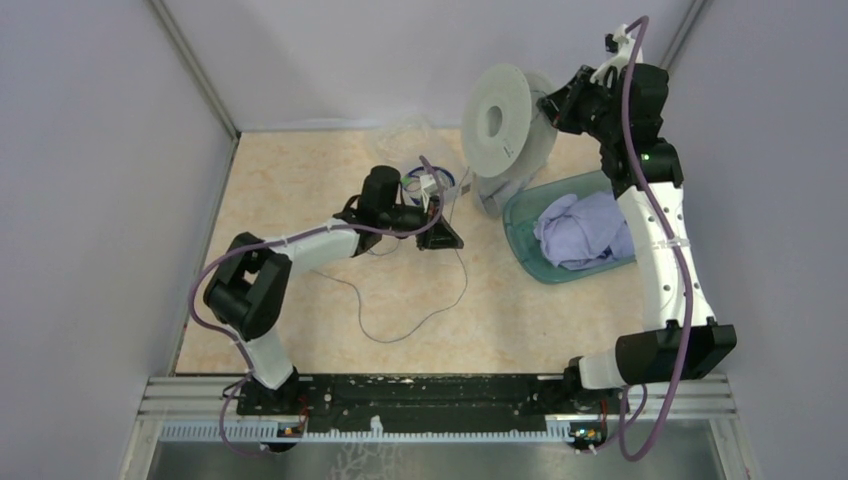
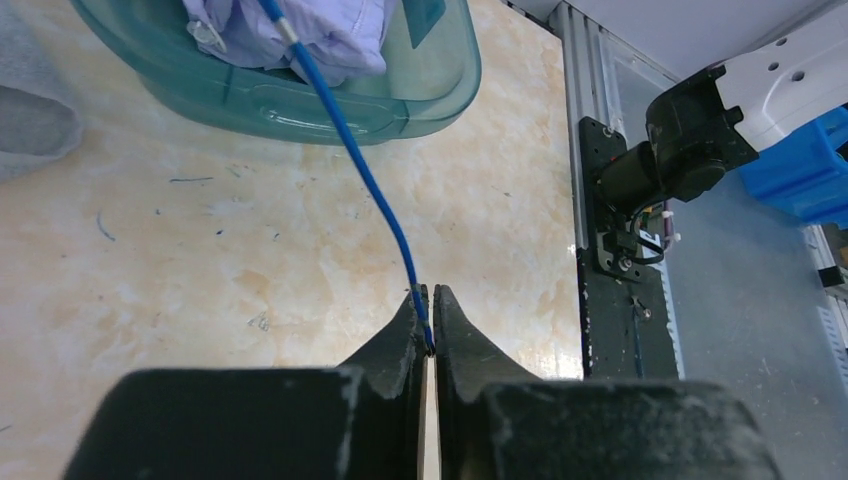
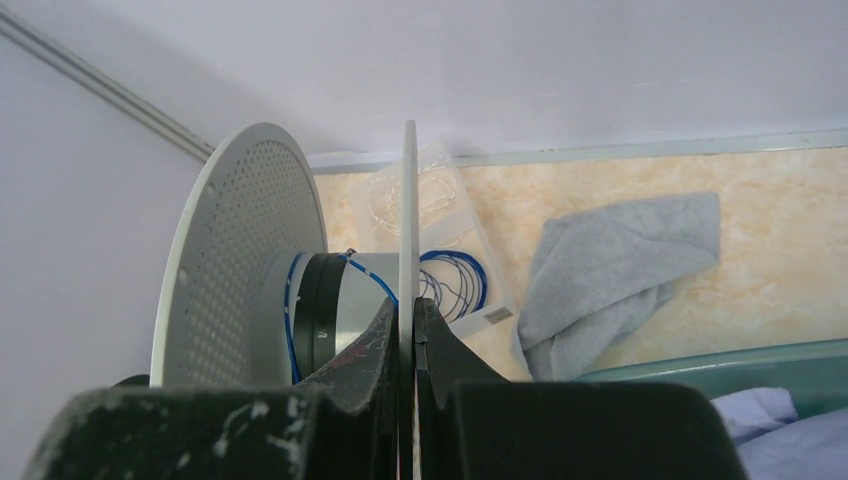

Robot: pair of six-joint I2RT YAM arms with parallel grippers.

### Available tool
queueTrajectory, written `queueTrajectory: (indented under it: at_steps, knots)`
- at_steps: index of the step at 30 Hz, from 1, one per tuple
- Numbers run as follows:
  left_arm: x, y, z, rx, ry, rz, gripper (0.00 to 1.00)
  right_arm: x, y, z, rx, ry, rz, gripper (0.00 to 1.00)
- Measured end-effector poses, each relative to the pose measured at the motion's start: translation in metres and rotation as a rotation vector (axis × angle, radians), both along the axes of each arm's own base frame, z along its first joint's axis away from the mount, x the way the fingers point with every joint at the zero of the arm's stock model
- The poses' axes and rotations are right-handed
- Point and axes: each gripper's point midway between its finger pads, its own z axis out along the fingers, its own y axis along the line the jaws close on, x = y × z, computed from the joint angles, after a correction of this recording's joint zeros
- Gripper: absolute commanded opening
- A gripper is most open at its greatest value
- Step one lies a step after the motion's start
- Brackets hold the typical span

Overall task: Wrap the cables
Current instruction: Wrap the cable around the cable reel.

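A thin dark cable (image 1: 400,328) lies in a loose loop on the table, one end rising toward my left gripper (image 1: 440,238). In the left wrist view that gripper (image 2: 430,296) is shut on a thin blue wire (image 2: 350,150), which rises taut toward the teal bin. Whether it is that cable I cannot tell. The pale grey spool (image 1: 497,120) is held up in the air at the back. My right gripper (image 3: 408,300) is shut on its thin right-hand flange (image 3: 408,200). A few turns of blue wire (image 3: 290,300) lie round the spool's core.
A teal bin (image 1: 520,215) holding a lilac cloth (image 1: 585,228) sits right of centre. A grey cloth (image 3: 610,270) lies below the spool. A clear bag with a blue coil (image 3: 455,280) rests left of the spool. A metal rail (image 1: 430,390) runs along the near edge.
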Motion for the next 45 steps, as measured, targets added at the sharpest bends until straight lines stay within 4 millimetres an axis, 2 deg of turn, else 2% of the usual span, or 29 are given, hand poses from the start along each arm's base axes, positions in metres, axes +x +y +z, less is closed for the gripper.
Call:
queueTrajectory:
  at_steps: [6, 11, 16, 21, 23, 27, 31, 37, 45]
  knots:
    - [-0.014, -0.02, -0.003, 0.069, -0.055, -0.066, 0.0, 0.004, -0.009, -0.003, -0.03, -0.003, -0.048, 0.0]
    - [-0.023, -0.045, 0.018, 0.144, -0.195, -0.131, 0.0, 0.011, -0.019, -0.017, -0.073, 0.007, -0.1, 0.0]
    - [-0.041, -0.067, 0.055, 0.181, -0.35, -0.219, 0.01, 0.019, -0.024, -0.049, -0.152, 0.035, -0.148, 0.0]
    - [-0.051, -0.073, 0.077, 0.221, -0.432, -0.252, 0.01, 0.018, -0.013, -0.089, -0.26, 0.076, -0.138, 0.0]
    - [-0.048, -0.073, 0.084, 0.237, -0.454, -0.24, 0.01, 0.015, -0.006, -0.104, -0.302, 0.088, -0.123, 0.0]
    - [-0.032, -0.072, 0.099, 0.275, -0.505, -0.175, 0.0, 0.007, 0.002, -0.12, -0.358, 0.09, -0.097, 0.0]
    - [-0.012, -0.068, 0.109, 0.317, -0.559, -0.089, 0.0, 0.0, 0.004, -0.125, -0.398, 0.072, -0.079, 0.0]
    - [0.013, -0.058, 0.108, 0.395, -0.606, 0.029, 0.0, -0.01, 0.008, -0.129, -0.427, 0.057, -0.036, 0.0]
    - [0.055, -0.038, 0.115, 0.428, -0.612, 0.195, 0.02, -0.025, 0.023, -0.145, -0.44, 0.055, 0.087, 0.0]
